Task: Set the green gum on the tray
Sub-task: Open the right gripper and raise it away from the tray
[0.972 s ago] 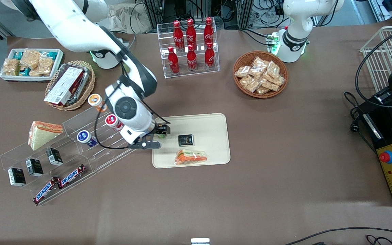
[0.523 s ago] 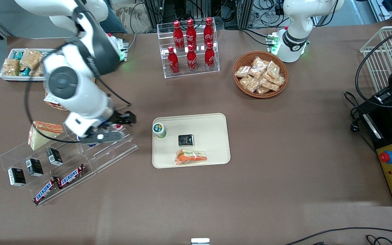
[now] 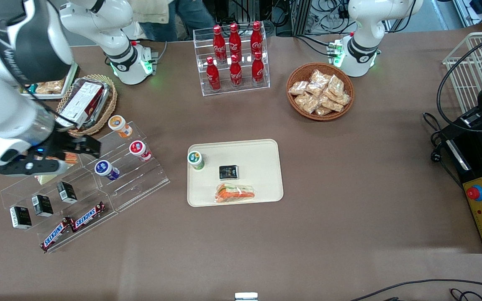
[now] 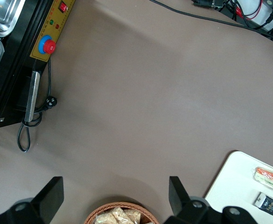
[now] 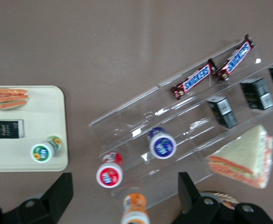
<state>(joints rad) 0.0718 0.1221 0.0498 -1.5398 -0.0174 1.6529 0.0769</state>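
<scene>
Step in hand: the placing is judged done; the green gum (image 3: 196,160) is seen upright on the tray (image 3: 262,148), inside the rim at the corner nearest the acrylic rack (image 3: 140,184), with its white lid up.
Green gum, wrist view: the bottle (image 5: 45,150) is shown standing just inside the tray's edge (image 5: 57,95), apart from the black packet (image 5: 8,129) and the wrapped sandwich (image 5: 5,99) that share the tray.
Gripper: the gripper (image 3: 78,146) is held high above the working arm's end of the table, over the rack and near the woven basket with the boxed snack (image 3: 85,103); its fingers (image 5: 57,196) are spread wide and nothing is held between them.
Next move: little more seems called for than parking the arm clear of the rack; no further grasp is needed, as far as can be judged.
Rack: orange-lidded (image 3: 119,124), red-lidded (image 3: 139,149) and blue-lidded (image 3: 105,169) bottles are left on its steps, with small black boxes (image 3: 42,205) and Snickers bars (image 3: 73,223) nearer the front camera.
Hedge: whether the gum's base sits fully flat cannot be told, since it is seen from above.
Surface: a brown matte table (image 3: 329,234) is used throughout.
Room: a stand of red cola bottles (image 3: 234,54), a basket of snack packets (image 3: 320,91), and a black control box with a red button (image 3: 481,209) are set around the tray.
</scene>
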